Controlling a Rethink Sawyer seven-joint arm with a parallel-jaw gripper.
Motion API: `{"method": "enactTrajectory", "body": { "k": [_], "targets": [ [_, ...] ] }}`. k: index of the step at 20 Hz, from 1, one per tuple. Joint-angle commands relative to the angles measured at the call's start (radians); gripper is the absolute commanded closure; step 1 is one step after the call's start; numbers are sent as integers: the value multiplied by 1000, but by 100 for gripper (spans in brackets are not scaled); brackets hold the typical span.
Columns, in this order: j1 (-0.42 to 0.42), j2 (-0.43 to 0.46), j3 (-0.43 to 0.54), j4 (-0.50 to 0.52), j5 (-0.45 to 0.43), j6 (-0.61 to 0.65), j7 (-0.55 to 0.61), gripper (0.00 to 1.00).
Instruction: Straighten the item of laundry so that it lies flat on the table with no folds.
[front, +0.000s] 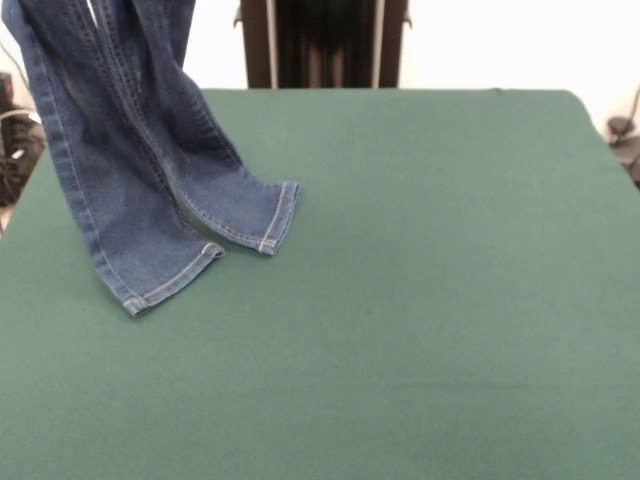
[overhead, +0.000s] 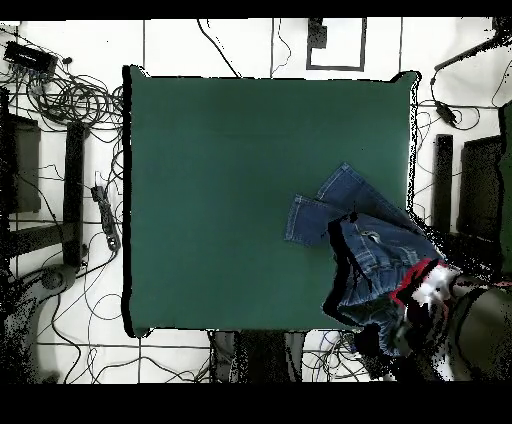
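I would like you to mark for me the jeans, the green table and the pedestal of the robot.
jeans (front: 150, 215), front view, on the lower leg, above the hem.
table (front: 430, 300), front view, on its bare green top.
pedestal (front: 322, 45), front view, on its dark front, behind the table's far edge.

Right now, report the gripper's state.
Gripper: cannot be told; jeans hang lifted, hems touching the table.

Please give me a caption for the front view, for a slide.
Jeans hang from above the frame, both leg hems resting on the green table at its left side.
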Motion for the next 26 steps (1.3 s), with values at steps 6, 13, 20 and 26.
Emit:
{"method": "enactTrajectory", "body": {
  "k": [6, 13, 20, 26],
  "targets": [
    [-125, -31, 61, 80, 87, 102, -263, 100],
    [-150, -58, 55, 95, 68, 240, -192, 100],
    [-156, -34, 76, 159, 101, 205, -153, 100],
    [-153, -19, 84, 163, 87, 167, -154, 100]
  ]
}}
